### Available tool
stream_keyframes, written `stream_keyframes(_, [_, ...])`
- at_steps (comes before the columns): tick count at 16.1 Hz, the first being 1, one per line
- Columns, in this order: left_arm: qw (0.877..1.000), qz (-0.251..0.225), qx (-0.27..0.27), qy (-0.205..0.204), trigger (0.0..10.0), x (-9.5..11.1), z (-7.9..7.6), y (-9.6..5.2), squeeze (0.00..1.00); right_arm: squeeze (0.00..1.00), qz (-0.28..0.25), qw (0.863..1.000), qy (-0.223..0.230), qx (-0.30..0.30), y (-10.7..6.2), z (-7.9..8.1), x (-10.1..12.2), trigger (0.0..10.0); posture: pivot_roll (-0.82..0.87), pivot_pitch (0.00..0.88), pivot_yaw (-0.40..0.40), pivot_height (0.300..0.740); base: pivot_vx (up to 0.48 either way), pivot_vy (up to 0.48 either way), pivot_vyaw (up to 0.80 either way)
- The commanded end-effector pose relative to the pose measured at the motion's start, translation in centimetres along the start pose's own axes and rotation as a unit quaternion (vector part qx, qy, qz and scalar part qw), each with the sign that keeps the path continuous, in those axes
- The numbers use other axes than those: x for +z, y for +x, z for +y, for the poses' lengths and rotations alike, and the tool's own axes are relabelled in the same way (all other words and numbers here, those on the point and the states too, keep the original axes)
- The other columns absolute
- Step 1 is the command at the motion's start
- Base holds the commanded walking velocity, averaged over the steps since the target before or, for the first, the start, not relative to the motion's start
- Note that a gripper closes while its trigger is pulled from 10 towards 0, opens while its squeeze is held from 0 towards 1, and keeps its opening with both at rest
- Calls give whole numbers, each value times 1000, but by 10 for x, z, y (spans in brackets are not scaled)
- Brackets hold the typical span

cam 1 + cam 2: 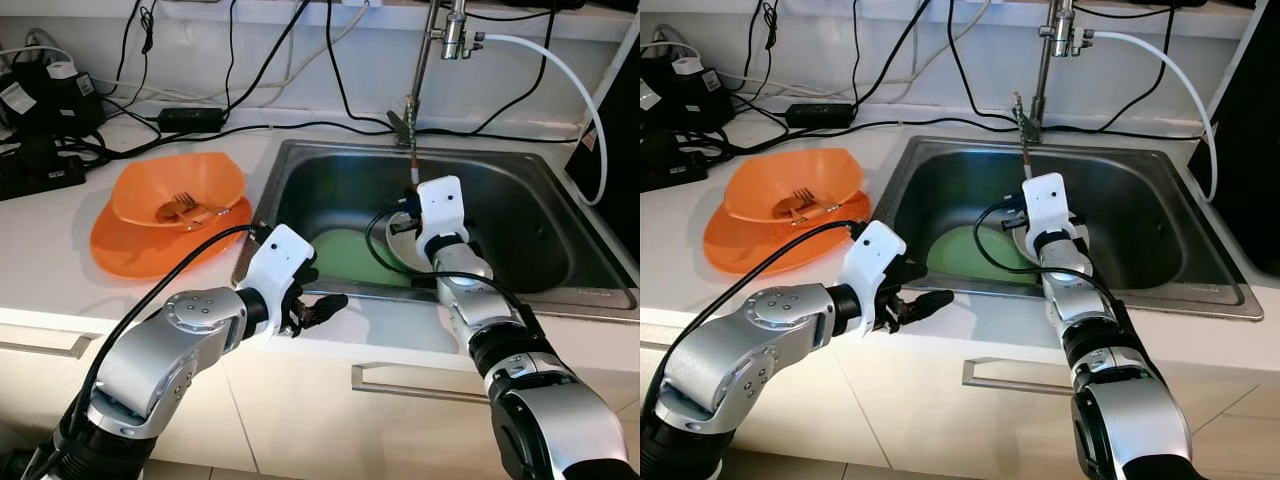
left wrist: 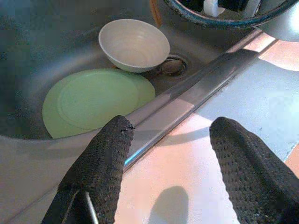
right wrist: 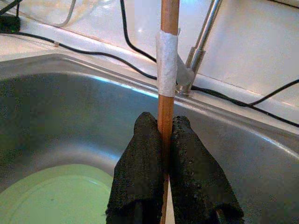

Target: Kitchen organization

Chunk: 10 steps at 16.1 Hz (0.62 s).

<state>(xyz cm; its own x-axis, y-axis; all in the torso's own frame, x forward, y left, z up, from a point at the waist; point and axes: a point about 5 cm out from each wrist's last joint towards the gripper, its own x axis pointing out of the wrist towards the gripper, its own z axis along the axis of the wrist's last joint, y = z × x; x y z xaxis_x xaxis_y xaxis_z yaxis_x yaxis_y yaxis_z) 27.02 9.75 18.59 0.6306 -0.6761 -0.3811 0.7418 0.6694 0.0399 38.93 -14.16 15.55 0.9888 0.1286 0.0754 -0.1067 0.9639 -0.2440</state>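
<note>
My right gripper [image 3: 163, 125] hangs over the steel sink [image 1: 520, 190], shut on a thin wooden stick [image 3: 168, 46] with a band of white tape. The stick [image 1: 413, 172] stands upright just in front of the faucet base. A pale green plate [image 1: 345, 255] lies flat on the sink floor. Beside the plate [image 2: 93, 100], near the drain, sits a white bowl [image 2: 133, 44]. My left gripper [image 1: 322, 306] hovers over the counter strip at the sink's front rim. It [image 2: 170, 130] is open, with nothing between its fingers.
An orange bowl [image 1: 180, 185] holding a fork [image 1: 185, 207] rests on an orange plate [image 1: 130, 250] on the counter left of the sink. The faucet [image 1: 430, 60] rises behind the sink. Black cables and a power strip [image 1: 40, 165] crowd the back left. A drawer handle [image 1: 400, 385] lies below.
</note>
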Motion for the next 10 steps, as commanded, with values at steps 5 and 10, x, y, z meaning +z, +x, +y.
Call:
stream_keyframes(5, [1000,-1,4,7,10000,3,-1,1,0,1000,19,1000,-6,20,3,6,-1,10000,157,30,-7,740,0,0,0])
stream_keyframes(10, [1000,-1,7,11,10000,3,1,5,0,1000,29,999,-9,21,3,6,-3,10000,157,0,-9,740,0,0,0])
